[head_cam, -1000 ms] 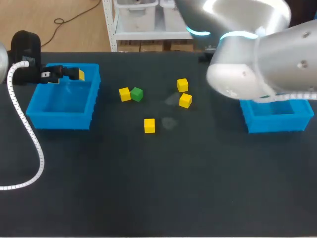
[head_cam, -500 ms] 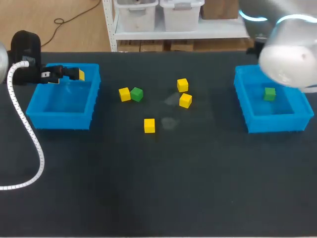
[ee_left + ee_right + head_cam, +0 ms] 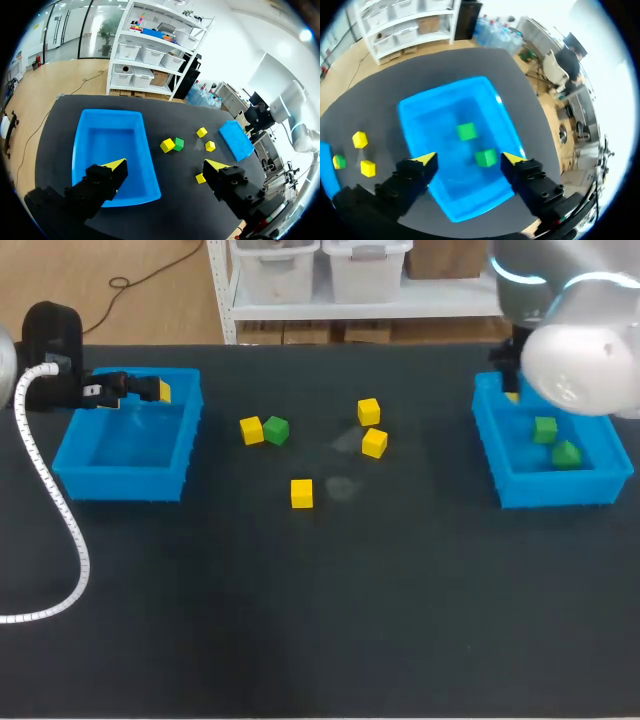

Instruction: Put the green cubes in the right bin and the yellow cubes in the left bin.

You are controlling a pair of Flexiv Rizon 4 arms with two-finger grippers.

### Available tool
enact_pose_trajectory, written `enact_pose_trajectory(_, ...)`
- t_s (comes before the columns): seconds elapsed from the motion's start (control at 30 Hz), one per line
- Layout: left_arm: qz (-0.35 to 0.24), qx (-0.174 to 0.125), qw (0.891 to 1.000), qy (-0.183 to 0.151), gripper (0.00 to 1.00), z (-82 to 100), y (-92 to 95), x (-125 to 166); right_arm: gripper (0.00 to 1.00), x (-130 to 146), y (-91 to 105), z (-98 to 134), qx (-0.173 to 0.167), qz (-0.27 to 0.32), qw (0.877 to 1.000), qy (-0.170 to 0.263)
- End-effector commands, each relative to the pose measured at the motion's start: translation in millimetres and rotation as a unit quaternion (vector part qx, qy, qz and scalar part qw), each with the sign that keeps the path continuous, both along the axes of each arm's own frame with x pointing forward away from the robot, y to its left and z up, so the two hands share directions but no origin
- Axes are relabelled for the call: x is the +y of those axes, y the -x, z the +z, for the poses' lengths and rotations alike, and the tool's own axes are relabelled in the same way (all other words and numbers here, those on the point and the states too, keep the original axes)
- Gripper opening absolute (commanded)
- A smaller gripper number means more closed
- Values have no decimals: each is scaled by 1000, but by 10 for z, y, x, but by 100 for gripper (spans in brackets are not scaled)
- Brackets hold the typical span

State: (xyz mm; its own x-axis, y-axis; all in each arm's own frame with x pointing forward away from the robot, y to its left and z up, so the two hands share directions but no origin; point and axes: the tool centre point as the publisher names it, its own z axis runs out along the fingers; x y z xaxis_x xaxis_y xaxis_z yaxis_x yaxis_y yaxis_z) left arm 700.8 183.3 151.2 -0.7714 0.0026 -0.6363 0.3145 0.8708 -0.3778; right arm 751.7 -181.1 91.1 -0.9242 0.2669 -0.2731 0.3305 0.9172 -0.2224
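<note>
While the right gripper [image 3: 468,159] hangs with fingers apart over the glossy blue right bin [image 3: 435,125], two green cubes [image 3: 466,131] [image 3: 485,158] lie inside it, not touching. Left gripper [image 3: 165,165], fingers spread, hangs above the left bin [image 3: 112,145]. Four yellow cubes [image 3: 301,493] and one green cube [image 3: 277,430] sit on the matte table [image 3: 320,620].

**Table** [image 3: 320,620]: dark matte top. It carries the following.
- Left bin [image 3: 125,485], blue, under and ahead of the left gripper [image 3: 166,165].
- Right bin [image 3: 555,490], blue, directly under the right gripper [image 3: 470,158].
- Loose on the bare top between the two grippers:
  - Green cube [image 3: 277,430] touching the paired yellow cube [image 3: 251,430], towards the left gripper.
  - Far yellow cube [image 3: 368,411] and middle yellow cube [image 3: 374,443], near each other and further towards the right gripper.
  - Near yellow cube [image 3: 301,493], lying alone.
</note>
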Motion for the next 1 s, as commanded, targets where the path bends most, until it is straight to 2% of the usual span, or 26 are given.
enact_pose_trajectory(0.03,-2,-3,1000,4,100,-13,6,13,100,387,-142,103,2,48,999,15)
enact_pose_trajectory(0.17,-2,-3,1000,4,100,-13,6,13,100,875,-325,293,-10,122,992,19)
enact_pose_trajectory(0.27,-2,-3,1000,4,100,-13,6,13,100,1305,-503,430,-16,193,981,22)
enact_pose_trajectory(0.37,-2,-3,1000,4,100,-13,6,13,100,1651,-650,525,-15,259,965,30)
enact_pose_trajectory(0.5,-2,-3,1000,4,100,-13,6,13,100,2062,-835,615,2,354,934,52)
enact_pose_trajectory(0.53,-2,-3,1000,4,100,-13,6,13,100,2159,-894,633,15,390,919,56)
enact_pose_trajectory(0.57,-2,-3,1000,4,100,-13,6,13,100,2206,-924,641,20,406,912,57)
enact_pose_trajectory(0.6,-2,-3,1000,4,100,-13,6,13,100,2295,-983,658,33,445,893,63)
enact_pose_trajectory(0.67,-2,-3,1000,4,100,-13,6,13,100,2430,-1046,676,58,496,863,77)
enact_pose_trajectory(0.73,-2,-3,1000,4,100,-13,6,13,100,2570,-1082,677,82,555,824,83)
enact_pose_trajectory(0.87,-2,-3,1000,4,100,-13,6,13,100,2824,-1089,640,131,630,758,103)
enact_pose_trajectory(0.93,-2,-3,1000,4,100,-13,6,13,100,2917,-1083,606,142,652,738,101)
enact_pose_trajectory(0.97,-2,-3,1000,4,100,-13,6,13,100,2968,-1064,579,149,670,722,93)
enact_pose_trajectory(1.0,-2,-3,1000,4,100,-13,6,13,100,3012,-1047,552,151,678,713,92)
